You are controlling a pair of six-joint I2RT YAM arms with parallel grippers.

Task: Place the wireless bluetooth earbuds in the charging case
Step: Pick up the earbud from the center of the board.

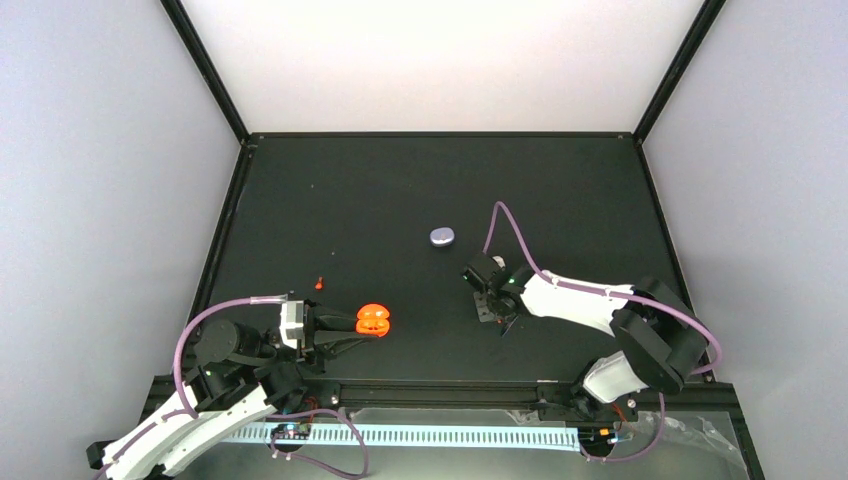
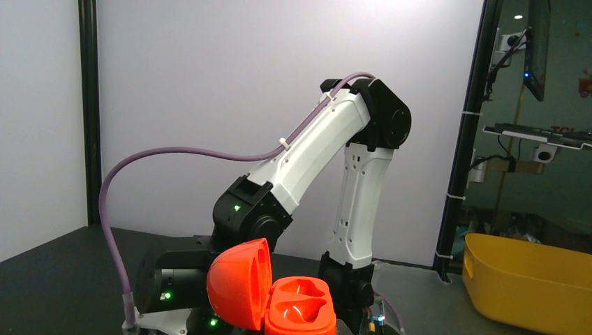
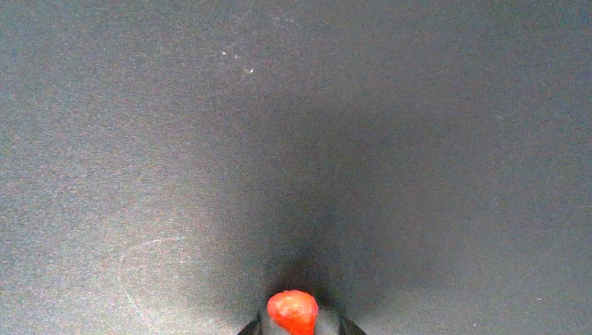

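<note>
The charging case [image 1: 373,320] is bright red-orange. My left gripper [image 1: 358,326] is shut on it near the table's front left. In the left wrist view the case [image 2: 300,307] stands open, its lid [image 2: 237,283] swung to the left. Both wells are empty. My right gripper [image 1: 497,316] points down at the mat right of centre. A small red earbud [image 3: 293,312] sits pinched between its fingertips at the bottom edge of the right wrist view. Another tiny red earbud [image 1: 318,284] lies on the mat behind the left gripper.
A small pale lavender oval earbud case lies closed on the black mat [image 1: 400,190] near the centre, behind the right gripper. White walls enclose the table on three sides. A yellow bin [image 2: 530,279] shows beyond the table in the left wrist view.
</note>
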